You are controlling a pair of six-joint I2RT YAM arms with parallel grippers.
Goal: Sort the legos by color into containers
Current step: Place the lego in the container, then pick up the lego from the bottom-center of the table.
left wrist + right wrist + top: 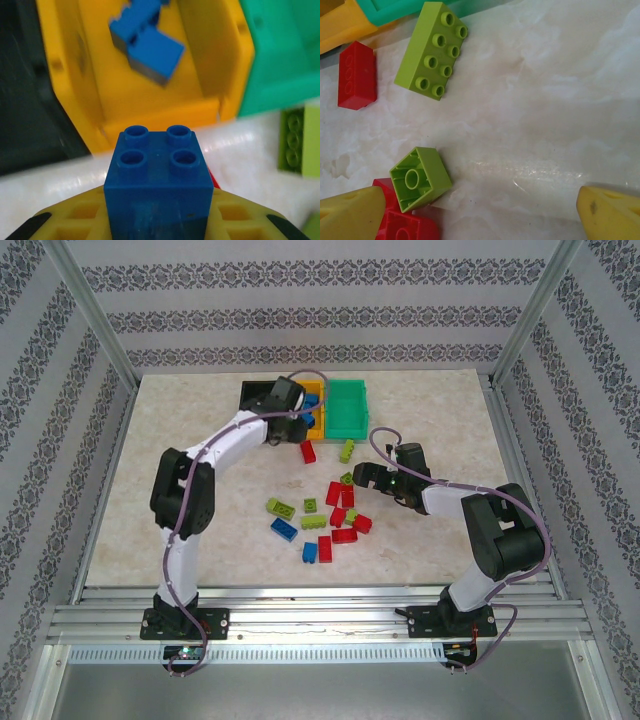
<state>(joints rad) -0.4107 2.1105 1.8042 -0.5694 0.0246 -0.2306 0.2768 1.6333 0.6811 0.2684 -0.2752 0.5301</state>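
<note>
Legos (340, 515): red, blue and lime bricks lie loose around the centre of the table (180, 410), spreading toward its near edge.
Bins: black bin (255, 393), yellow bin (316, 393) and teal bin (349, 406) stand side by side at the middle of the far edge, with black leftmost and teal rightmost.
Yellow bin contents: blue bricks (150, 47) lie tumbled inside.
Left gripper (300, 423): closed on a blue four-stud brick (159, 180), held studs up just before the yellow bin's near wall.
Right gripper (362, 483): jaws wide apart and holding nothing, low over the loose bricks at the centre.
Beneath right gripper: small lime brick (420, 177) lies upside down, touching red bricks (405, 227) beside one finger (350, 215).
Near the bins: long lime brick (432, 50) with eight studs and a red brick (356, 75) lie apart from each other.
</note>
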